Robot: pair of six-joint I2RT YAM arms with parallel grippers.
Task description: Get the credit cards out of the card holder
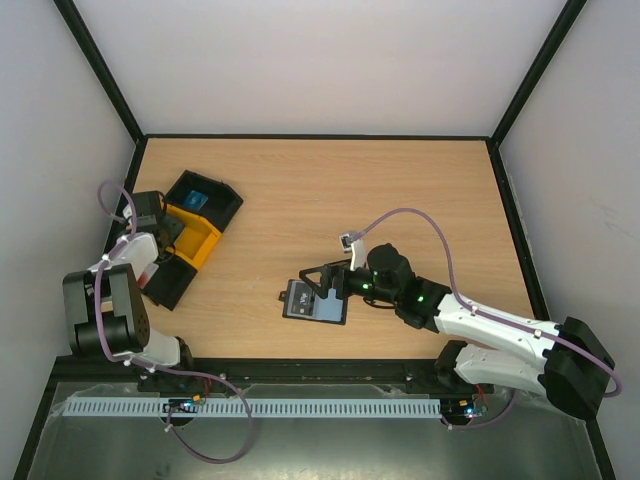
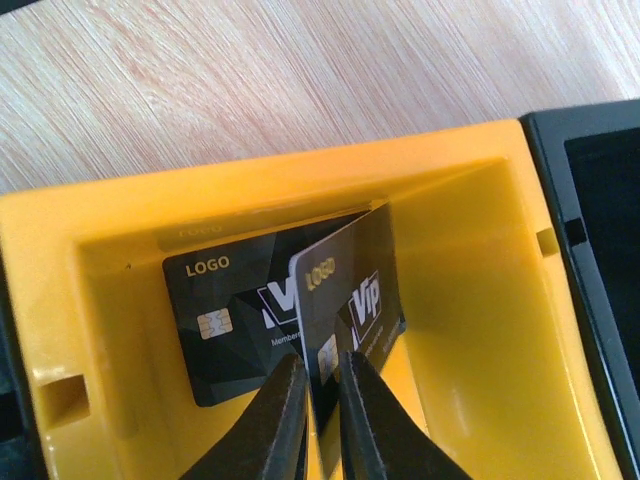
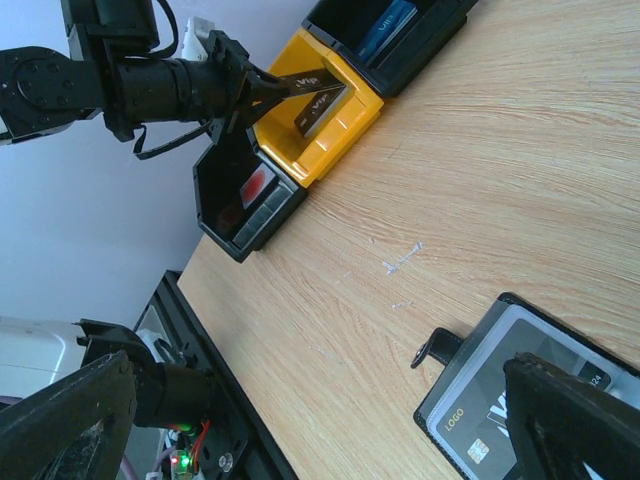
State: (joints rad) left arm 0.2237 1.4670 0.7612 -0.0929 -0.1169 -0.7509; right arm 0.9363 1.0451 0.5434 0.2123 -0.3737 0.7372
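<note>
left gripper (image 2: 322, 362) pinches a dark grey plastic card (image 2: 352, 290) upright in the yellow plastic tray (image 2: 455, 330), seemingly to drop it there; right gripper (image 3: 320, 375) gapes wide by the black bifold card holder (image 3: 500, 345), free to fetch another.

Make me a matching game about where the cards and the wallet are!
Things:
1 blue card
2 red card
3 dark grey card held by the left gripper
4 card holder

Places:
a in the yellow tray
b open on the table
c in the black tray at the far end
d in the black tray nearest the left arm's base

Pairs: 1-c, 2-d, 3-a, 4-b
</note>
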